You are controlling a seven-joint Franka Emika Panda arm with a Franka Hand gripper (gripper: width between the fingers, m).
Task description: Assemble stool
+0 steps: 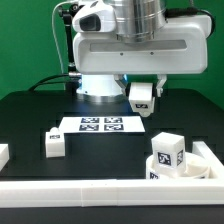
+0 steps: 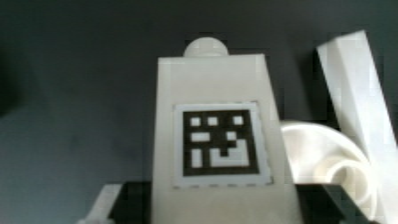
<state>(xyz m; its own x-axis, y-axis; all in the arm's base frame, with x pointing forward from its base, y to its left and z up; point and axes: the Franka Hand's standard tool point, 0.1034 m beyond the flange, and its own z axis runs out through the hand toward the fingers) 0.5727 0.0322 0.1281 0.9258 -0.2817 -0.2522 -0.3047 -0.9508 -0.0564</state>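
My gripper (image 1: 141, 92) is shut on a white stool leg (image 1: 142, 101) with a square tag and holds it above the black table, in front of the marker board's right end. In the wrist view the leg (image 2: 217, 120) fills the middle between my gripper's (image 2: 228, 206) dark fingers, its rounded tip pointing away. The round white seat (image 1: 188, 169) lies at the front on the exterior view's right, with a tagged leg (image 1: 168, 150) standing on it. Part of the seat's curve (image 2: 324, 150) shows in the wrist view. Another leg (image 1: 53, 143) lies on the exterior view's left.
The marker board (image 1: 100, 125) lies flat at the table's middle. A long white rail (image 1: 90, 192) runs along the front edge and turns up the exterior view's right side. A white piece (image 1: 3, 153) sits at the far left edge. The robot base (image 1: 100, 85) stands behind.
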